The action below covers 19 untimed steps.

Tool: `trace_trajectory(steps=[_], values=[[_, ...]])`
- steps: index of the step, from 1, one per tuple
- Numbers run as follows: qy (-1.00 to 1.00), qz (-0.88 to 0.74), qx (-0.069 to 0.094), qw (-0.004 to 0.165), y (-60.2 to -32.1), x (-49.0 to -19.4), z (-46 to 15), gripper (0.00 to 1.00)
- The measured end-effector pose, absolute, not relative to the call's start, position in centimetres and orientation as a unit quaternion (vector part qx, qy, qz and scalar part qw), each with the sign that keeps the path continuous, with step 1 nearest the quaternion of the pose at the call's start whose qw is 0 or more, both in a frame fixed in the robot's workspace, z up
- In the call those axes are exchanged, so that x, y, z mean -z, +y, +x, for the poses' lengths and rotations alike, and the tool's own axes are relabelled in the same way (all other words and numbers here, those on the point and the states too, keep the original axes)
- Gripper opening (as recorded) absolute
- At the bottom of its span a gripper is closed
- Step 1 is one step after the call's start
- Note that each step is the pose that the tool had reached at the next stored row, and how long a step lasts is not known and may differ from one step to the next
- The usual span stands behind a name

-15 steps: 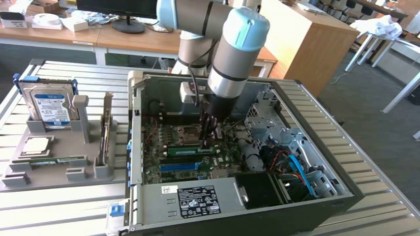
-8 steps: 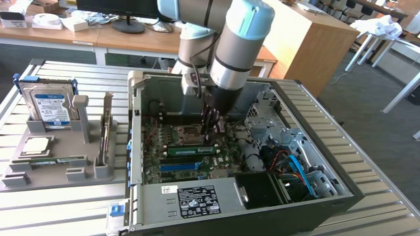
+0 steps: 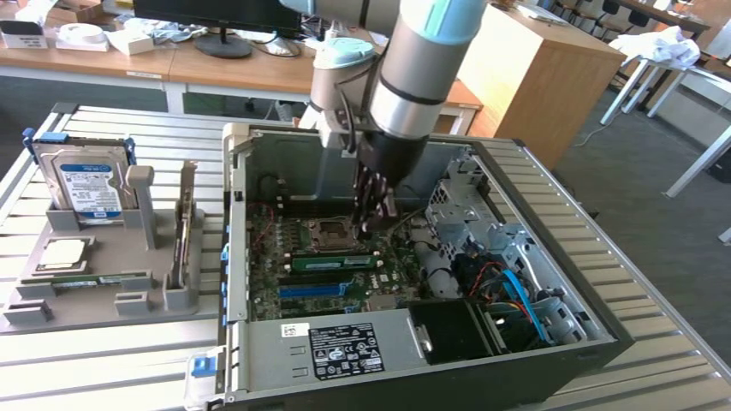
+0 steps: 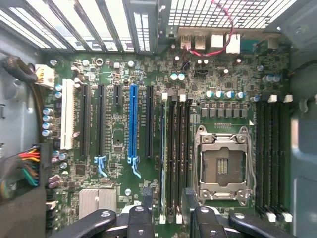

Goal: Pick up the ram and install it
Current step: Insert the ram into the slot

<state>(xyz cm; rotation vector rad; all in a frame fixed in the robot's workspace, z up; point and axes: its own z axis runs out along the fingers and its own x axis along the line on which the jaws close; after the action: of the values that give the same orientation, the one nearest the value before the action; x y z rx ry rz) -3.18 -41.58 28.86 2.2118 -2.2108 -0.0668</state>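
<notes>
Black jaws stand partly open and hold nothing, low over the motherboard (image 4: 124,139) inside the open computer case (image 3: 502,381). Their fingers (image 4: 147,201) straddle the memory slots. The ram (image 3: 331,261) stands on edge there beside the empty processor socket (image 4: 221,166) and looks seated, which would explain the spread. On the counter (image 3: 674,368), a grey fixture (image 3: 103,300) props a hard drive (image 3: 82,184).
</notes>
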Motion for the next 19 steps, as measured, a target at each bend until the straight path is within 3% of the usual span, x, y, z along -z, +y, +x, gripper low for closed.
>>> trace_trajectory(steps=[19], values=[[-0.707, 0.707, 0.021, 0.007, -41.6, -34.0, -3.2, 0.37]])
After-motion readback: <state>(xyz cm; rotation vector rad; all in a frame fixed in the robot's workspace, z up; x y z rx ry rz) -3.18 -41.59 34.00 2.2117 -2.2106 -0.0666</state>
